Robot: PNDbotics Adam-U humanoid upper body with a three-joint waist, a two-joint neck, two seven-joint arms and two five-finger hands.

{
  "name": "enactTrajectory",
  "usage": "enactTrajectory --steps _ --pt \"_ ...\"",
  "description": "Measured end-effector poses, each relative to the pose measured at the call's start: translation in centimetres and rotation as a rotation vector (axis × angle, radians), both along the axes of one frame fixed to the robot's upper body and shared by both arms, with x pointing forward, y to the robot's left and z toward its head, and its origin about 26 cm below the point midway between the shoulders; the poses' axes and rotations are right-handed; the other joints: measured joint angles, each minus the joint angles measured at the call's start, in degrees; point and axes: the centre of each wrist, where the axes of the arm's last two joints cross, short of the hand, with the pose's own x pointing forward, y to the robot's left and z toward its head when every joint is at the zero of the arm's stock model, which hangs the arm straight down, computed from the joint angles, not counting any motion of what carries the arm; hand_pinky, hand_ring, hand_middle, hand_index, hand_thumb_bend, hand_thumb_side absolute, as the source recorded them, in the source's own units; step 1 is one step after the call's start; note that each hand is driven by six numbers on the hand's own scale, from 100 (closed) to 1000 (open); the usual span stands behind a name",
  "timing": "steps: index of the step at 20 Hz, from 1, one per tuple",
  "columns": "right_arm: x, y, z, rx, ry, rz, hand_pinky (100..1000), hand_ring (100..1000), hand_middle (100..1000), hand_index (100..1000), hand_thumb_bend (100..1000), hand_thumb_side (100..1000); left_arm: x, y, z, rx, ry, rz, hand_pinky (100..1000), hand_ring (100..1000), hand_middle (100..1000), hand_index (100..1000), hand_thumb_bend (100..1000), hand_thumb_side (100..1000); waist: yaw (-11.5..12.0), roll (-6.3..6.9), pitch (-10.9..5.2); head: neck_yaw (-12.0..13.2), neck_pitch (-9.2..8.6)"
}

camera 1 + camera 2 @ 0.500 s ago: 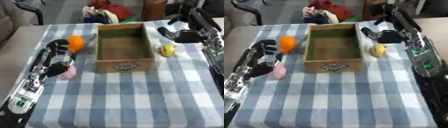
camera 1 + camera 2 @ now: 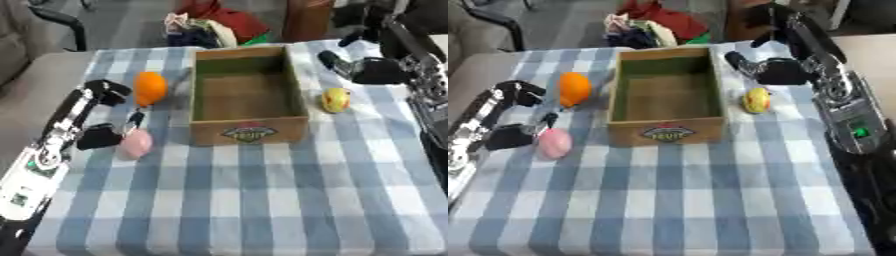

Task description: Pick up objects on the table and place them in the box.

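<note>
Wooden box [image 2: 249, 95] open-topped, mid bench [image 2: 262, 200], blue-white checked cloth. Orange fruit [image 2: 150, 87] left of box, near its far corner. Pink rounded object [image 2: 136, 143] nearer, left of box's front corner. Yellow-red fruit [image 2: 756, 99] just right of box. Left robot hand [image 2: 101, 136] beside pink object, fingers near it; whether curled or spread cannot tell. Right robot hand [image 2: 767, 70] beyond yellow fruit, apart from it, fingers relaxed, holding nothing.

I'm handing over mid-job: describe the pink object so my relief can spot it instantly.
Start at the wooden box in the middle of the checked table. Look to its left, near its front corner: the pink object lies beside the left hand. It is pale pink and egg-shaped, nearer than the orange.
</note>
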Motion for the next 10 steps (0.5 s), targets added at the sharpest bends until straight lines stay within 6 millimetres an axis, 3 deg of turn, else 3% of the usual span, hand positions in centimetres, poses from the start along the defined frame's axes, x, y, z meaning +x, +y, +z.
enactTrajectory --steps 5,10 --pt "0.0 -0.01 0.01 0.001 -0.001 0.0 631 807 727 815 430 213 0.2 0.61 0.85 0.175 0.091 -0.059 731 694 673 750 430 100 0.0 0.01 -0.03 0.0 0.0" --pt "0.0 -0.01 0.01 0.001 -0.001 0.0 631 807 724 815 429 213 0.54 0.66 0.33 0.292 0.196 -0.098 718 690 685 765 457 100 -0.13 -0.01 -0.11 0.02 0.0"
